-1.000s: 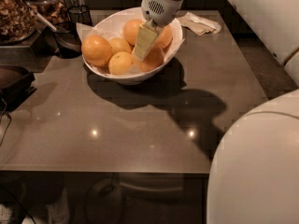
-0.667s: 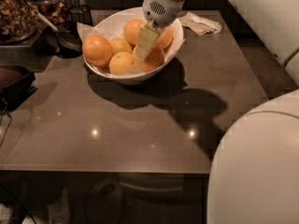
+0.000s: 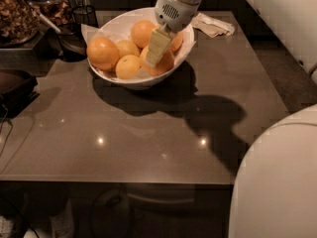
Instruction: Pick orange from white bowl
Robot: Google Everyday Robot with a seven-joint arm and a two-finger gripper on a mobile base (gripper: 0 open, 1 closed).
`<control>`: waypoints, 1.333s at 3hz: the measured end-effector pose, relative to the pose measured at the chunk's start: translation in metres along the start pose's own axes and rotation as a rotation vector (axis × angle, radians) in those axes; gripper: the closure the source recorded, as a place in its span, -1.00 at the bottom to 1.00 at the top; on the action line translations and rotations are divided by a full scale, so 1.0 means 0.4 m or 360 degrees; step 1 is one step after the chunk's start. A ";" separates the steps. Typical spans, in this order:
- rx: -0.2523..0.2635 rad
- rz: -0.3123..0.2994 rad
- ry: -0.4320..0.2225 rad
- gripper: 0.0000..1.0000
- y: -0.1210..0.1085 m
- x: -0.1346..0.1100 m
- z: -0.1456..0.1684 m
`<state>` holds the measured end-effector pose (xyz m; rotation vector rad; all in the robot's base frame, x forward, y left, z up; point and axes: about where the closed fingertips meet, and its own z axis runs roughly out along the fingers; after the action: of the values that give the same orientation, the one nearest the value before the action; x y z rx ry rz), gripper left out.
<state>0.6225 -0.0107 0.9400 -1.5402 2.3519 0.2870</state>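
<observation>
Pincer [image 3: 154,53] barely shifted, still low at the white bowl's [image 3: 143,79] four-o'clock orange [image 3: 166,63]; grip indiscernible, lift apparently pending.

Gripper [image 3: 152,58] is sitting top centre, down inside the white bowl [image 3: 124,81]; it's showing as a pale cream-yellow flat slab, tapering towards the tip. Wrist housing [image 3: 179,4] above it is reading off-white, rounded and glossy, carrying a patch of small dark vent holes [image 3: 171,11]. Arm shell [image 3: 292,24] is running plain white along the upper right. Another rounded white shell [image 3: 277,182] is filling the lower right corner.
</observation>
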 end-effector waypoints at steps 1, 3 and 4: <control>-0.0014 0.0002 -0.0008 -0.12 0.001 0.002 0.004; -0.0045 -0.0003 -0.0013 -0.12 0.000 0.005 0.023; -0.0069 -0.0001 -0.0005 -0.14 0.003 0.012 0.043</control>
<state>0.6221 -0.0084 0.9223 -1.5586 2.3575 0.3419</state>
